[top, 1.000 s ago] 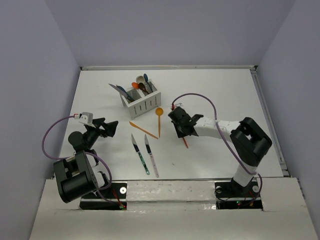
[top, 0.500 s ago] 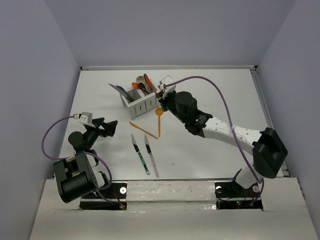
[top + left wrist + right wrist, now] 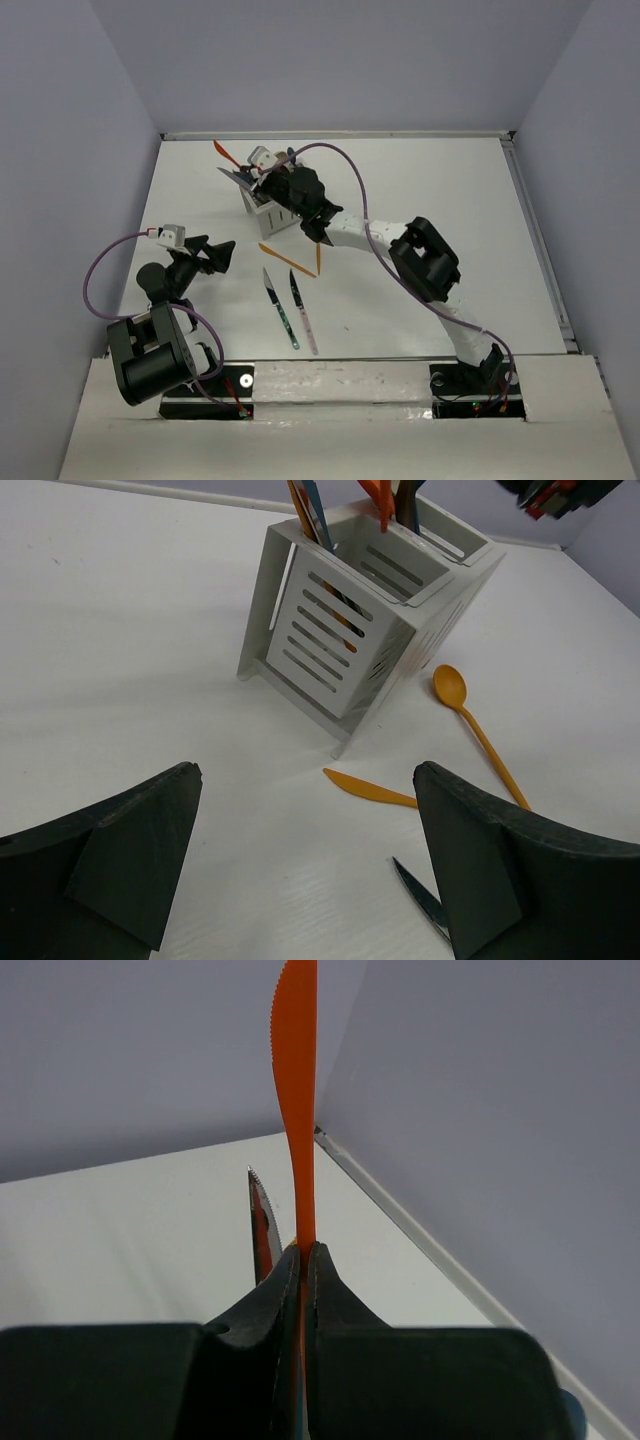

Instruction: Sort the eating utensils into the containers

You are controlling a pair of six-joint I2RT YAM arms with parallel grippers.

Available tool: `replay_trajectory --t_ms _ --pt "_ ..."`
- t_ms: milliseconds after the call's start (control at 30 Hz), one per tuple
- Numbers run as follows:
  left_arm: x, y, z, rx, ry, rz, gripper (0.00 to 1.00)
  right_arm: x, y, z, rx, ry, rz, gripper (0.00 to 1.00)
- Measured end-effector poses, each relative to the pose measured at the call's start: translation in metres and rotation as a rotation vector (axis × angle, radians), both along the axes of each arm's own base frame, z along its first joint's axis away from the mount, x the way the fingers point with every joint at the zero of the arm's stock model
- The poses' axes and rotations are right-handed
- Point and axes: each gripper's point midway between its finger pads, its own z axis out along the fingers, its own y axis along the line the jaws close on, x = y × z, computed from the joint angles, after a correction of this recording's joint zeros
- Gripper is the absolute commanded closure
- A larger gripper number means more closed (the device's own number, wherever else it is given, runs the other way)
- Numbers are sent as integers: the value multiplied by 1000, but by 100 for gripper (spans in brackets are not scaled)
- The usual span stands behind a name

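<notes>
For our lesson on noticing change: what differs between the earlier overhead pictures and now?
The right tool, shut on an orange knife, swung from mid-table away and leftward, over the white caddy. The left tool stayed open and still; the orange spoon lying on the table did not move.

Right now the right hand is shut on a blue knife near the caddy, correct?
No: the knife is orange, not blue, as the right wrist view shows. The right hand is shut on it near the caddy.
</notes>
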Motion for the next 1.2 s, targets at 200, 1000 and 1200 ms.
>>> replay_trajectory --t_ms 200,1000,1200 --pt "0 0 0 3 -1 0 1 3 11 -38 -38 40 27 100" --pt "0 0 0 7 -3 1 1 -12 -26 -74 -102 107 -41 45" --pt "0 0 0 9 -4 2 1 -26 -69 -49 -75 202 -145 44"
